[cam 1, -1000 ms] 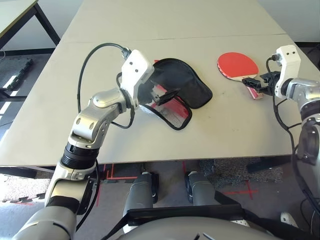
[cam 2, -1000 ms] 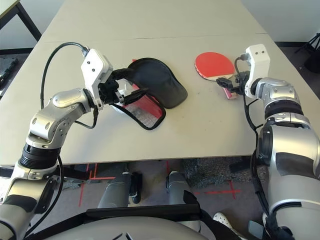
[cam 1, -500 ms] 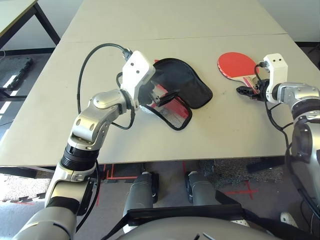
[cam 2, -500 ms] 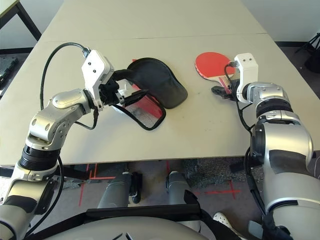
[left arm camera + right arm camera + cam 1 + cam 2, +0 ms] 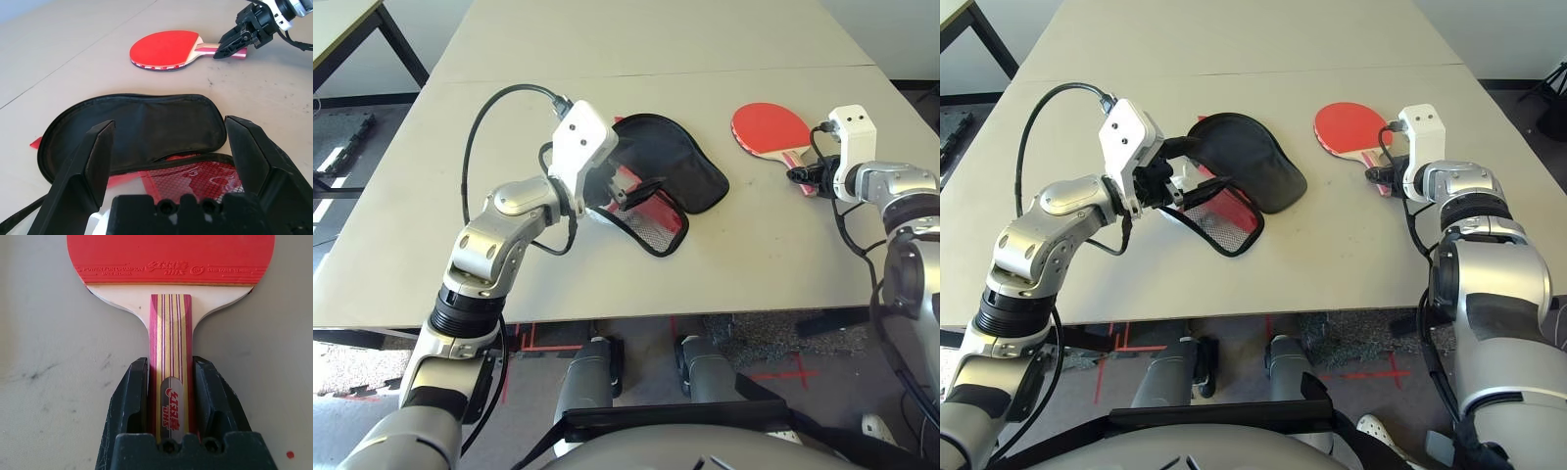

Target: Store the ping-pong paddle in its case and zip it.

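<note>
Left arm: we see it bent at the elbow and reaching in from the near left, forearm raised off the surface, its left claw pointing level across the surface toward the right, fingers spread wide and released, nothing between them. It hovers at the near edge of the case.

Right arm: we see it stretched forward at the right side, wrist angled downward, its right claw clenched on the handle of the ping-pong paddle; both fingers press the handle's two sides.

Surface and room: a pale beige tabletop with a seam running across it behind the items and faint dark scuffs near the paddle; a dark-legged second table stands at the far left, and red tape marks show on the grey floor below.

Ping-pong paddle: it lies flat at the right of the surface, well apart from the case; round red rubber face with white lettering along its lower edge, pale wood neck, handle striped red and pale with a silver badge.

Case: it lies open at the centre, black lining upward, red mesh-fronted half nearest the left claw.
</note>
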`<act>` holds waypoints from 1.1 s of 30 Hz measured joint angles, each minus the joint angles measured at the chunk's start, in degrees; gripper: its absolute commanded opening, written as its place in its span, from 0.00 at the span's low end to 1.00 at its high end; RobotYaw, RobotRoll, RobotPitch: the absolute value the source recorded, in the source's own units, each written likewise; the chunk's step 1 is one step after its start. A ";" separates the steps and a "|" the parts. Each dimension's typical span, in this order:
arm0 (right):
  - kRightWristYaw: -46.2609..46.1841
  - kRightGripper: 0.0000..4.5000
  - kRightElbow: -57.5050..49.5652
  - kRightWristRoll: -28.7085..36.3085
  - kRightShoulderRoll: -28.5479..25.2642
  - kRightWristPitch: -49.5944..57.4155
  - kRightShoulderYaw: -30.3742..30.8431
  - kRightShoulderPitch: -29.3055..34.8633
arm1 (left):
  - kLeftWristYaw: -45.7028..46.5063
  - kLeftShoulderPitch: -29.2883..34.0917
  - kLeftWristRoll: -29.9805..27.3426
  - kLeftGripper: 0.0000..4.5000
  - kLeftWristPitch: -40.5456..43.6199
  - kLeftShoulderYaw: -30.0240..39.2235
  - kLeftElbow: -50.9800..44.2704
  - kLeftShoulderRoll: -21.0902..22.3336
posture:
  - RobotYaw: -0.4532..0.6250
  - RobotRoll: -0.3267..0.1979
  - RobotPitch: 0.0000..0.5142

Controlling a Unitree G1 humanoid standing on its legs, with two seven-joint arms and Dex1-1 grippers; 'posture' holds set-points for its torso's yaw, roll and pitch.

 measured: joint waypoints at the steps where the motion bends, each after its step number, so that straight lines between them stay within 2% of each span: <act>1: 0.72 0.27 0.00 -0.12 0.00 -0.69 0.10 -0.14 | 0.26 0.00 0.00 1.00 0.16 0.36 -0.10 0.21 | 0.54 0.62 0.34; 7: 3.69 0.27 -0.04 -0.90 0.31 -2.88 0.56 -3.79 | 1.44 0.02 0.02 1.00 1.36 3.13 -1.65 2.80 | 0.58 0.62 0.36; 15: 8.08 0.27 -0.13 -1.88 6.40 -4.48 3.14 -8.20 | 3.21 1.56 -0.05 1.00 4.00 7.26 -5.25 6.51 | 0.65 0.62 0.37; 27: 9.98 0.27 -0.20 -2.98 13.87 -4.83 5.41 -10.18 | 4.93 3.55 -0.19 1.00 6.53 8.72 -8.78 6.86 | 0.68 0.62 0.38; 33: 10.22 0.27 -0.53 -3.21 15.89 -4.66 5.77 -10.04 | 5.24 3.81 -0.19 1.00 7.06 8.89 -9.11 6.91 | 0.69 0.62 0.39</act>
